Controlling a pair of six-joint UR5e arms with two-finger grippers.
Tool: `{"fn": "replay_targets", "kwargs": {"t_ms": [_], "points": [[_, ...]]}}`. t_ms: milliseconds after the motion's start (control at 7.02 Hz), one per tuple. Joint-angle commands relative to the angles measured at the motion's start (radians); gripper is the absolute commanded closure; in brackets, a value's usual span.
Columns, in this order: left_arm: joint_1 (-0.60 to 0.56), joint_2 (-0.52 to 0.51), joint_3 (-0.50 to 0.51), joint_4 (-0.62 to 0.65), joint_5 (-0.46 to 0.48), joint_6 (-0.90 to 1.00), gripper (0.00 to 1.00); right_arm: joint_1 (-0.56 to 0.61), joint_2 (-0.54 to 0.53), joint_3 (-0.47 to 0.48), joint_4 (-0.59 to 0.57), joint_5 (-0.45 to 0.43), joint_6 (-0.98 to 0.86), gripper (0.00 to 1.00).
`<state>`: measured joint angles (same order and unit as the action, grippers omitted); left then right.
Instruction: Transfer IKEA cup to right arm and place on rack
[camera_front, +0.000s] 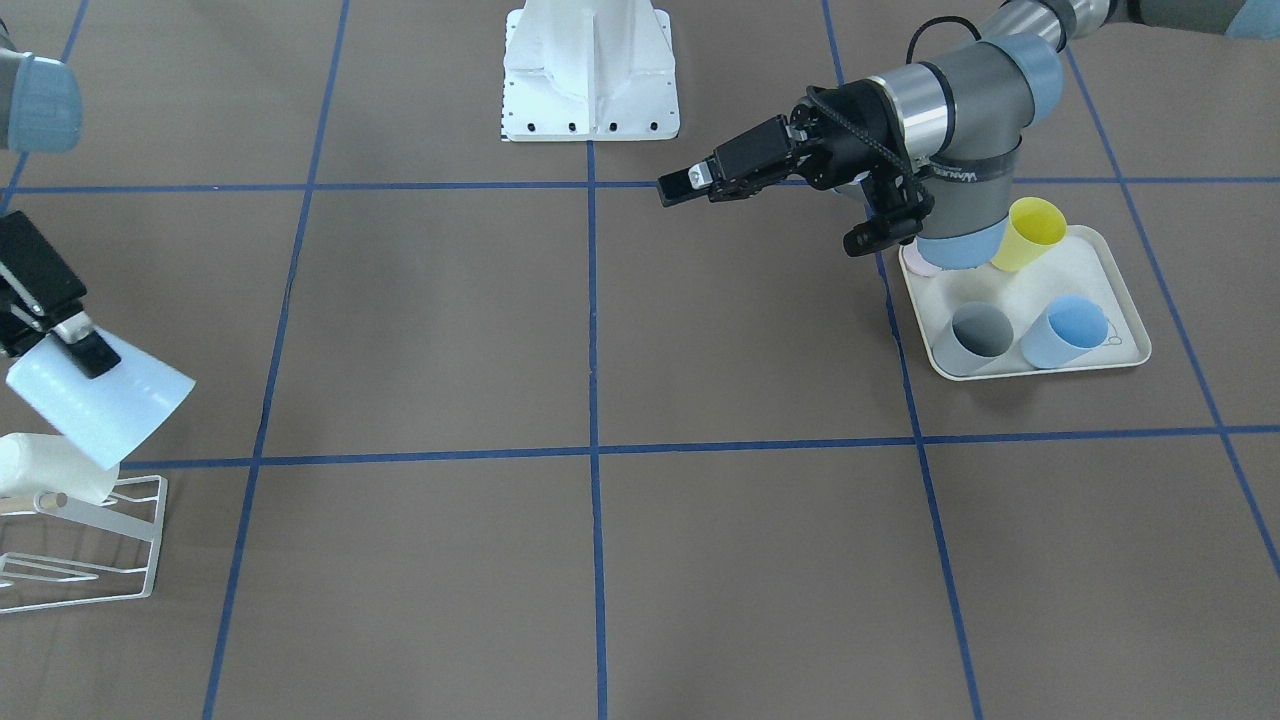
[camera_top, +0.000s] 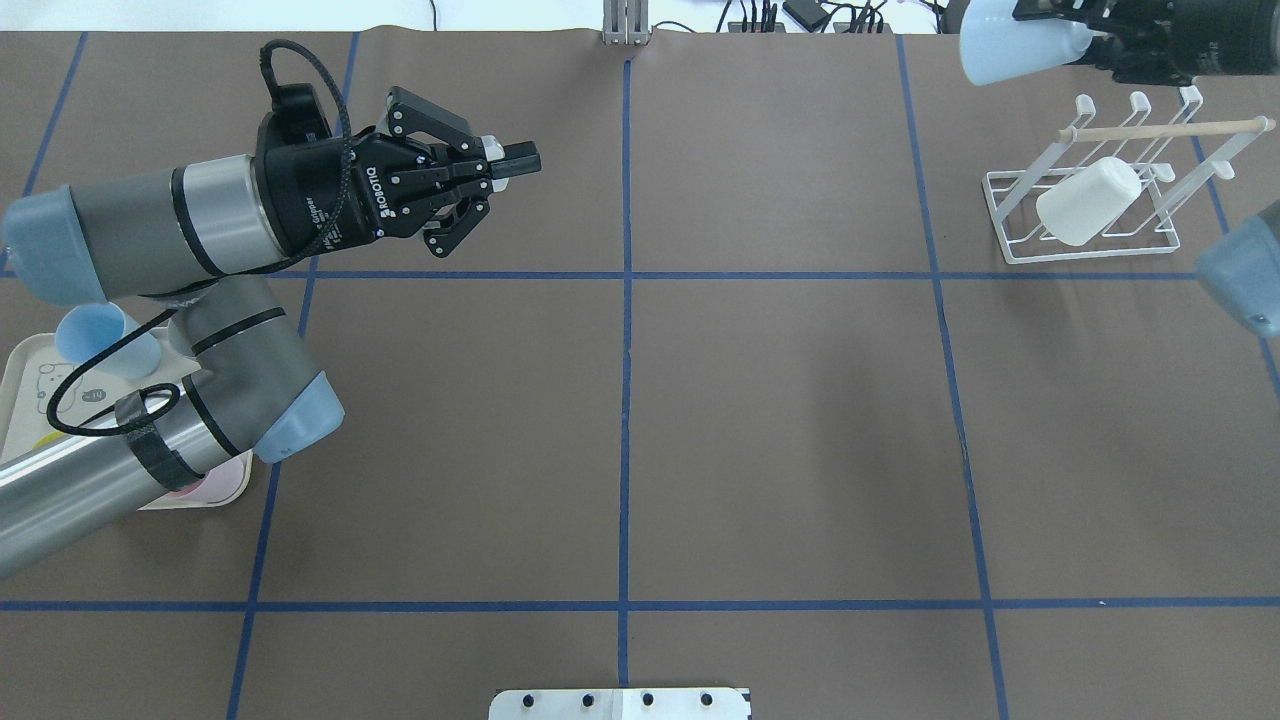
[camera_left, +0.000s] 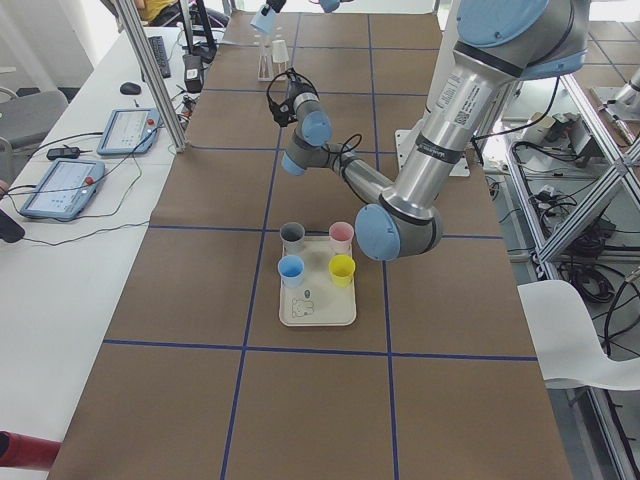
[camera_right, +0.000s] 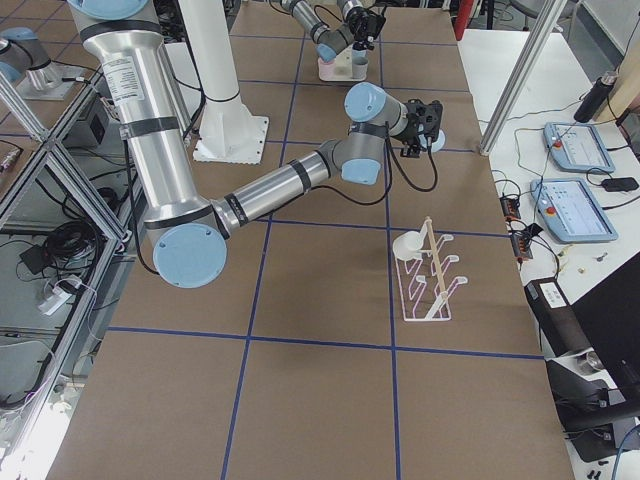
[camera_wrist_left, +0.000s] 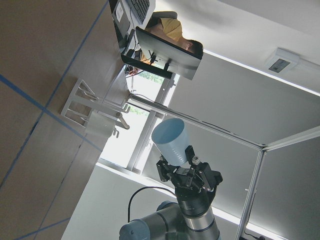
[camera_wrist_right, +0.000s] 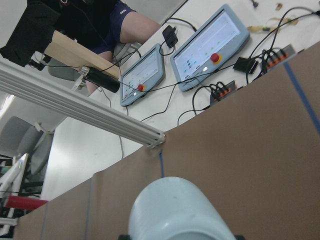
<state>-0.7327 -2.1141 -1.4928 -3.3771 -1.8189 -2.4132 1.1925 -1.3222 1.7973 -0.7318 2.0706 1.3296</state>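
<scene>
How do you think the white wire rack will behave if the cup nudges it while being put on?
The rack is thin open wire, so it is probably light and apt to slide if pushed. Its base looks broad, and the white cup resting on it adds weight, so tipping seems less likely. The frame looks stiff, not floppy.

a brown-covered table (camera_top: 780, 430), marked into large squares by blue tape lines (camera_top: 626, 400). a white wire rack (camera_top: 1090, 255) stands on it toward the far edge on the robot's right. a cream tray (camera_front: 1085, 262) lies flat on the robot's left, well apart from the rack. the robot's white base plate (camera_front: 590, 90) sits at the middle of the near edge.
</scene>
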Motion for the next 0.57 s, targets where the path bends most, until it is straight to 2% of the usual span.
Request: {"fn": "replay_targets", "kwargs": {"t_ms": [0,142,285,427], "points": [[-0.002,0.000,0.008,0.019,0.000,0.000,1.00,0.070,-0.063,-0.003,-0.182,-0.007,-0.418,1.00],[-0.001,0.002,0.008,0.021,0.001,0.000,1.00,0.087,-0.118,-0.006,-0.230,-0.003,-0.572,1.00],[0.001,0.002,0.012,0.021,0.003,0.000,1.00,0.102,-0.138,0.000,-0.306,0.005,-0.701,1.00],[0.004,0.002,0.014,0.021,0.004,0.000,1.00,0.120,-0.131,0.001,-0.404,0.050,-0.774,1.00]]}}
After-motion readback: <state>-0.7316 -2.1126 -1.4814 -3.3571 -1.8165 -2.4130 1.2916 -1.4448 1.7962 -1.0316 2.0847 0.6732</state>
